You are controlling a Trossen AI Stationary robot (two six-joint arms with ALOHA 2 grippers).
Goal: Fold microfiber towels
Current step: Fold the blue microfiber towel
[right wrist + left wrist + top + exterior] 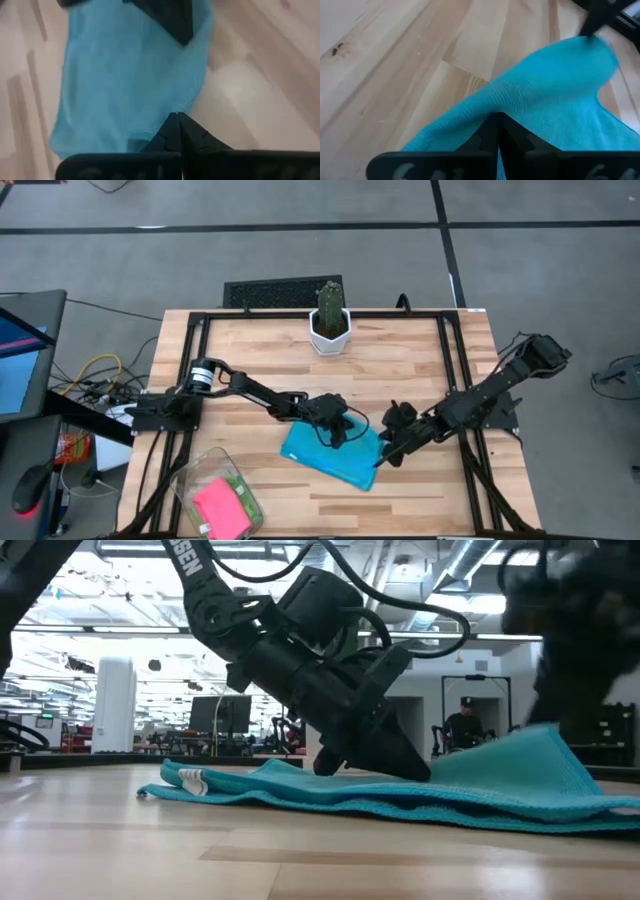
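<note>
Blue towel (333,455) lies in the lower centre of the high view on the wooden table (400,370), partly folded, with the left pincer (343,426) on its upper edge and the right pincer (383,461) at its right edge; both arms reach in from the sides. Lower left of that frame: a clear bin (190,480) holding a pink towel (221,509) and a green towel (243,498); a potted cactus (330,317) stands at upper centre. Low view: towel (400,795) spread across mid-frame, its right end lifted into a peak, the left pincer (418,772) pressed down on it at centre with fingers together. Left wrist view: fingers (492,140) closed on a raised fold of towel (545,95). Right wrist view: fingers (175,132) closed, pinching the towel's (125,75) edge at centre frame, the other arm's tip dark at the top.
</note>
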